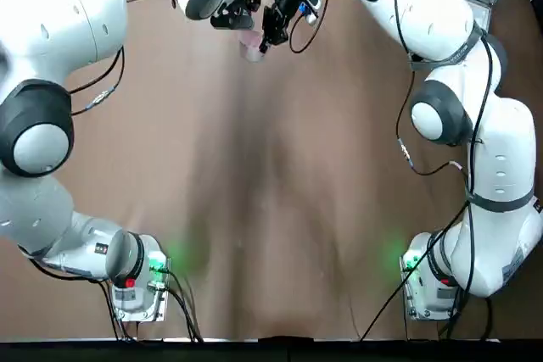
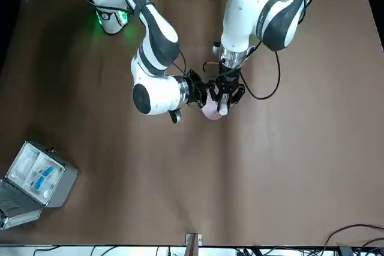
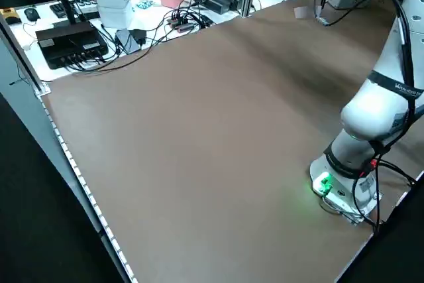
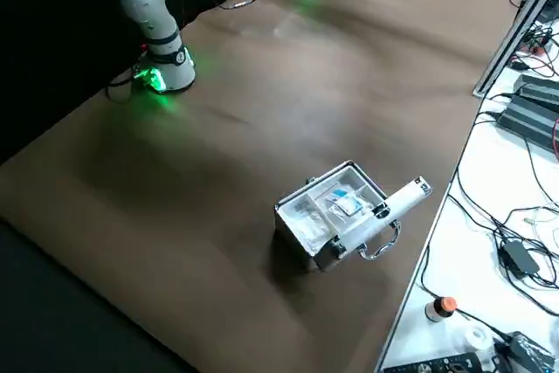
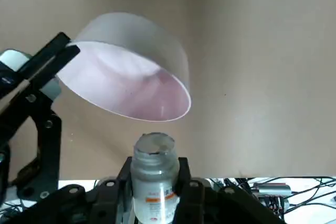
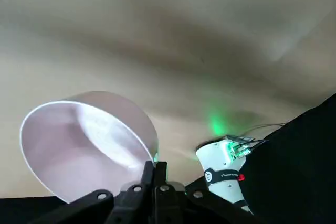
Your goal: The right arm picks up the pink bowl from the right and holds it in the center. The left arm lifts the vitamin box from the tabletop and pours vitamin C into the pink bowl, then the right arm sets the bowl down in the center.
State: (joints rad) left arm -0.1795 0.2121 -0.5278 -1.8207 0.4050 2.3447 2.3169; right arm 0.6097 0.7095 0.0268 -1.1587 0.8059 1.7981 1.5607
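Together, both grippers work over the middle of the broad matte brown tabletop (image 2: 300, 166). The black two-finger right gripper (image 6: 156, 165) has its fingers closed on the wall of the small round pale pink bowl (image 6: 86, 145), holding it aloft. Just beside it, the black two-finger left gripper (image 5: 156, 163) clamps the small white bottle (image 5: 156, 198), its open mouth near the bowl. Farther out, on the robot's right, stands the grey hinged case (image 4: 327, 216), lid open.
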